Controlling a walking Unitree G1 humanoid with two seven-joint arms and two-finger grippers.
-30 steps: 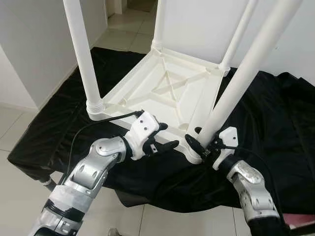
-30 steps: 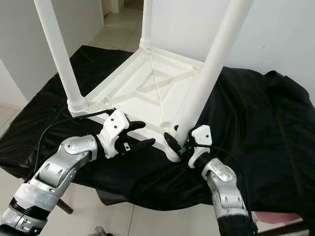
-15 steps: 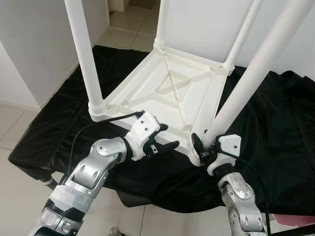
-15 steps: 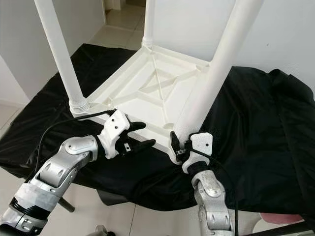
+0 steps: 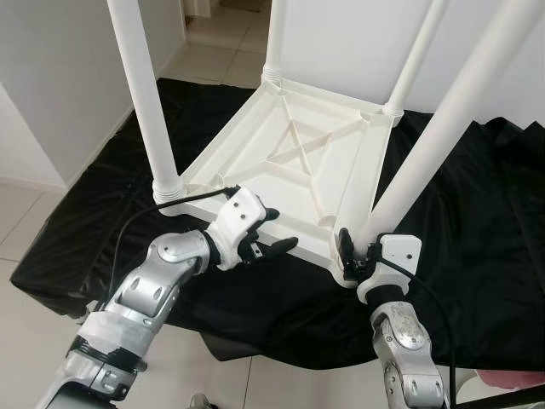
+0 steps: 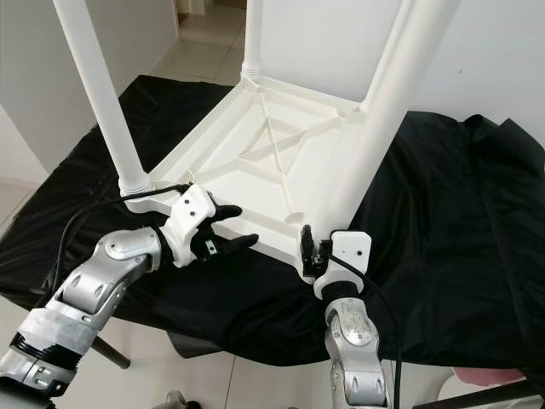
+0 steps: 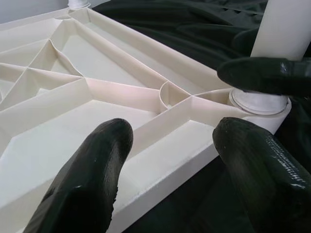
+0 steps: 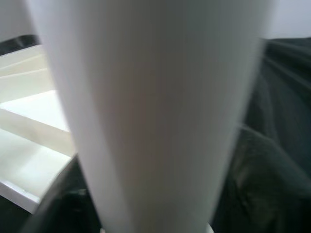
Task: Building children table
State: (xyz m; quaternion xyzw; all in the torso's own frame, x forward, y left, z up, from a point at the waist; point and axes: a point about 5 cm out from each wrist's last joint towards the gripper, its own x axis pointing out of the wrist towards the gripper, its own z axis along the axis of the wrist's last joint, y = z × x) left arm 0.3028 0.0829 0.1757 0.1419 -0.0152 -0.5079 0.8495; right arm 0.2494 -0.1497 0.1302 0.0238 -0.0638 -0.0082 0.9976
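Note:
A white plastic children's table (image 5: 298, 162) lies upside down on a black cloth (image 5: 477, 213), with its legs pointing up. My right gripper (image 5: 362, 256) is shut on the base of the near right leg (image 5: 426, 162), just above its socket at the table's near corner. In the right wrist view that leg (image 8: 155, 111) stands close up between the dark fingers. My left gripper (image 5: 279, 230) is open, both fingers above the table's near rim (image 7: 160, 179). Past its fingers (image 7: 97, 165) I see the leg base (image 7: 257, 102) with a right finger around it.
The near left leg (image 5: 145, 94) rises just left of my left arm, and two more legs stand at the far corners. The cloth hangs over a low support with tiled floor (image 5: 25, 213) around it. White walls stand left and behind. A pink object (image 5: 511, 379) is at lower right.
My right forearm has swung in from the right to below the leg's base, its gripper turning round the leg. My left gripper has shifted slightly left along the rim.

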